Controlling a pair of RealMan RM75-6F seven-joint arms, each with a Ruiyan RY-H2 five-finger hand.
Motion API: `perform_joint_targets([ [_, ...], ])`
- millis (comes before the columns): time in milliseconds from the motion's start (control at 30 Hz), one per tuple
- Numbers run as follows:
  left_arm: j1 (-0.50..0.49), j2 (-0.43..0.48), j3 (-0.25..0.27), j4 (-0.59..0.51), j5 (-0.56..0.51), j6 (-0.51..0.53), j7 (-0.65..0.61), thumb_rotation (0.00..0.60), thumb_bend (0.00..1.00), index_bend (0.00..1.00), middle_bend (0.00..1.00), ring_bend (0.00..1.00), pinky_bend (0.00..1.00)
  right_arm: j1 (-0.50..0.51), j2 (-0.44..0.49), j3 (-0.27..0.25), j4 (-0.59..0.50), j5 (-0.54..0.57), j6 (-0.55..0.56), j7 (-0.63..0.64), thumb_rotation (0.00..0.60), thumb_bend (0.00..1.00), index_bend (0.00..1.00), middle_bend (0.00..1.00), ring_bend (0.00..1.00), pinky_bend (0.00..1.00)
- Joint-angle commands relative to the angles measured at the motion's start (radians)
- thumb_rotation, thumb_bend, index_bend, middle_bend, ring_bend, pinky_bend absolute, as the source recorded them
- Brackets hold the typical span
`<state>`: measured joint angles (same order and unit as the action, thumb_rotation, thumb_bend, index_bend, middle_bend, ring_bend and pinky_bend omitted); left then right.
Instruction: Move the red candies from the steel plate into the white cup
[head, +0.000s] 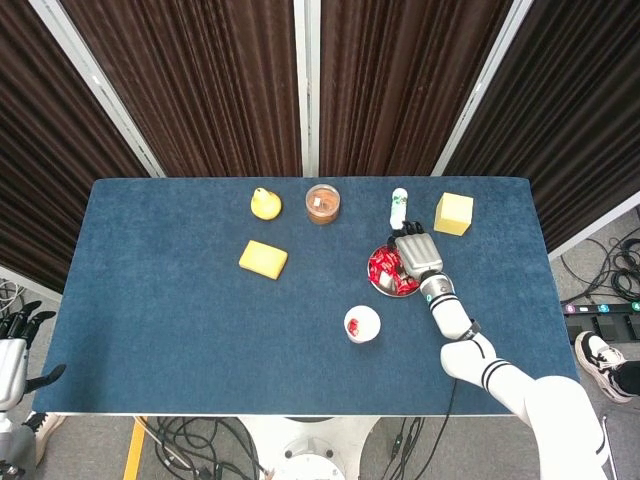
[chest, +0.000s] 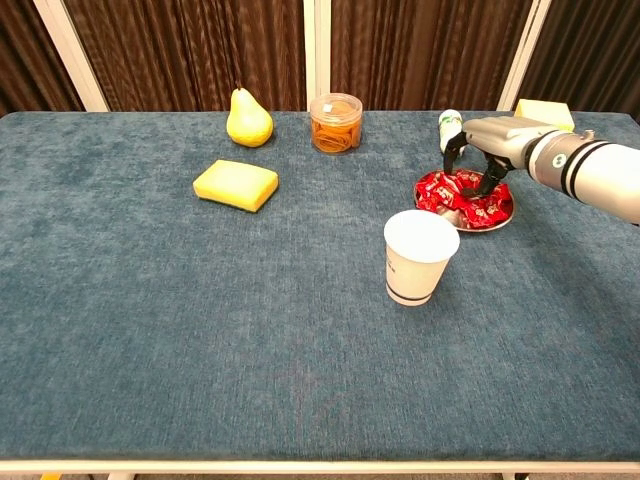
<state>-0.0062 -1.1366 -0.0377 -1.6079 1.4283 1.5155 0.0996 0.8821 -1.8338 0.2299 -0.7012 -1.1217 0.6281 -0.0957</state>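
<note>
1 pear (chest: 249, 117), 1 jar (chest: 335, 122), 2 sponges (chest: 235, 185), 1 cup (chest: 420, 256), 1 plate (chest: 502, 218), 1 bottle (chest: 449, 126).
</note>
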Motion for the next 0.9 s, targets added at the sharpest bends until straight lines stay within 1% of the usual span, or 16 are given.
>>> perform_joint_targets([
  [33, 0.001, -0.001, 0.000, 0.002, -0.001, 0.000, -0.002, 0.600, 0.09, 0.31, 0.24, 0.21, 0.22, 0.002, 0.000, -0.001, -0.006, -0.007, 0.002, 0.000, 0.600, 0.30, 0.39, 0.21, 0.00, 0.06],
  [333, 0.002, -0.005, 0.002, 0.010, -0.003, -0.003, -0.008, 0.600, 0.09, 0.31, 0.24, 0.21, 0.22, 0.001, 0.009, 0.000, -0.003, 0.001, -0.007, -0.031, 0.600, 0.30, 0.41, 0.22, 0.00, 0.06],
  [567, 0.000, -0.006, 0.002, 0.014, -0.002, -0.008, -0.011, 0.600, 0.09, 0.31, 0.24, 0.21, 0.22, 0.003, -0.007, 0.001, 0.018, 0.009, -0.009, -0.053, 0.600, 0.30, 0.41, 0.22, 0.00, 0.06],
  [900, 0.002, -0.008, 0.003, 0.018, -0.005, -0.010, -0.016, 0.600, 0.09, 0.31, 0.24, 0.21, 0.22, 0.007, -0.023, 0.001, 0.042, 0.000, -0.010, -0.055, 0.600, 0.30, 0.41, 0.22, 0.00, 0.06],
])
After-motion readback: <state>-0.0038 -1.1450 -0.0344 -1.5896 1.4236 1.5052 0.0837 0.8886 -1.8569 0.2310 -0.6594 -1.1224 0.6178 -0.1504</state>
